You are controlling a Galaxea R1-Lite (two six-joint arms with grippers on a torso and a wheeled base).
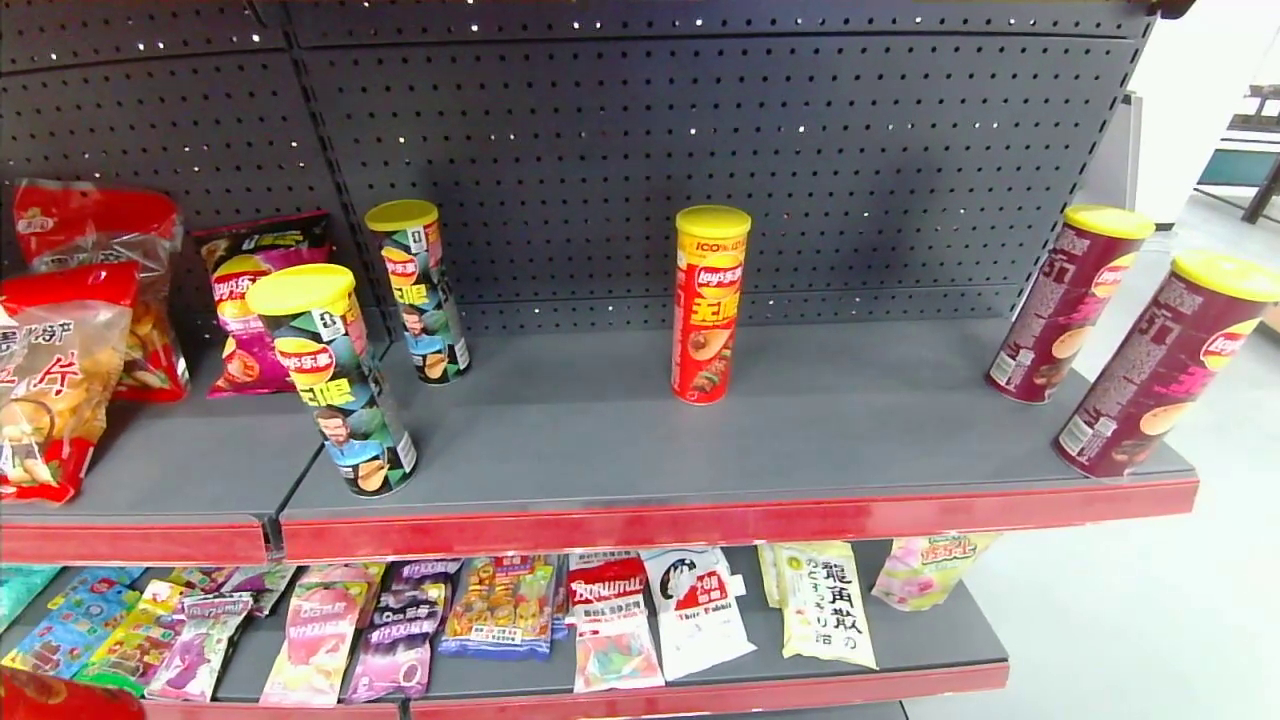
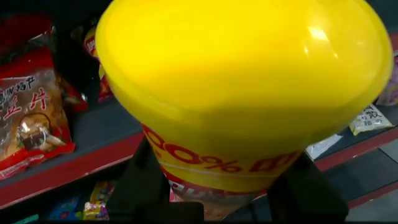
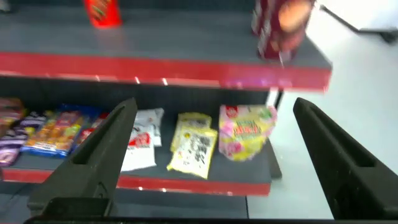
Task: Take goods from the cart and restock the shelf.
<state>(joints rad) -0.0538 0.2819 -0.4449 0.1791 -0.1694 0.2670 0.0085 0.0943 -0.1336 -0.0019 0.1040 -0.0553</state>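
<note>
While the left pincer (image 2: 227,196) is closed tight around a chip can (image 2: 249,81) with a yellow lid, the can is out in front of the shelf (image 1: 740,520) and not on it yet. The right pincer (image 3: 214,158) is wide open with nothing in it. This looks like the putting-away step. Next, the can needs to go onto the bare spot beside the standing red can (image 1: 708,305) and be set down straight.

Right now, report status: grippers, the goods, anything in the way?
Left gripper shut on yellow-lidded can. Right gripper open, empty. Upper shelf has room either side of standing red can; nothing in the way.
</note>
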